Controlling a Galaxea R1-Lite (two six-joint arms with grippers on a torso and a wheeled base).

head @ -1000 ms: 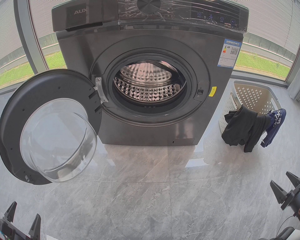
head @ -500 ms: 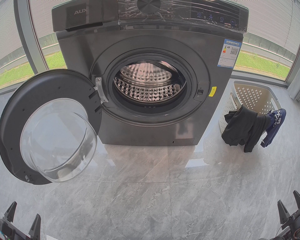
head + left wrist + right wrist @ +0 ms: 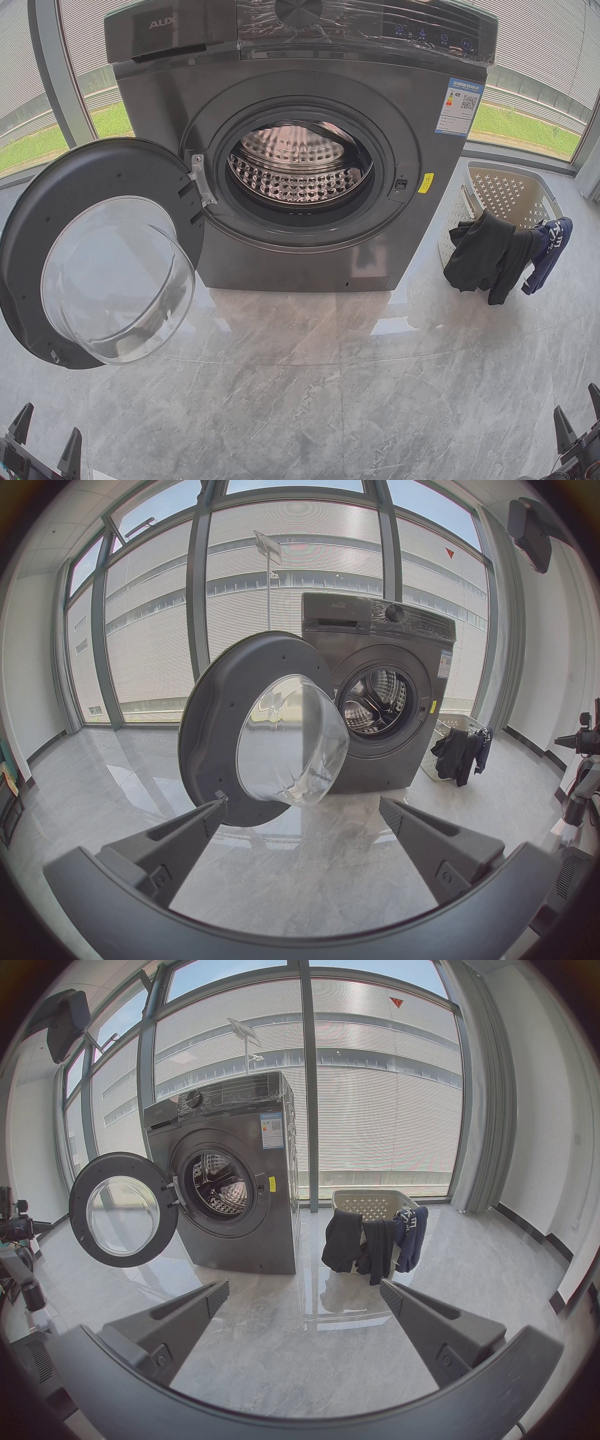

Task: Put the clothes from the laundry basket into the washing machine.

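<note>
Right hand moved level, spread wide; clothes unmoved.

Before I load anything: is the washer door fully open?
Open. The door is swung wide to the left of the washing machine, and the bare metal drum shows through the opening.

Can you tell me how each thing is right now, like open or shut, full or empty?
Washing machine door: wide open.
Drum: looks empty.
Laundry basket: standing on the floor, clothes draped over its rim.
Black clothes: hanging over the basket's front rim.
Blue garment: hanging beside them.
Left gripper: open, empty.
Right gripper: open, empty.
</note>
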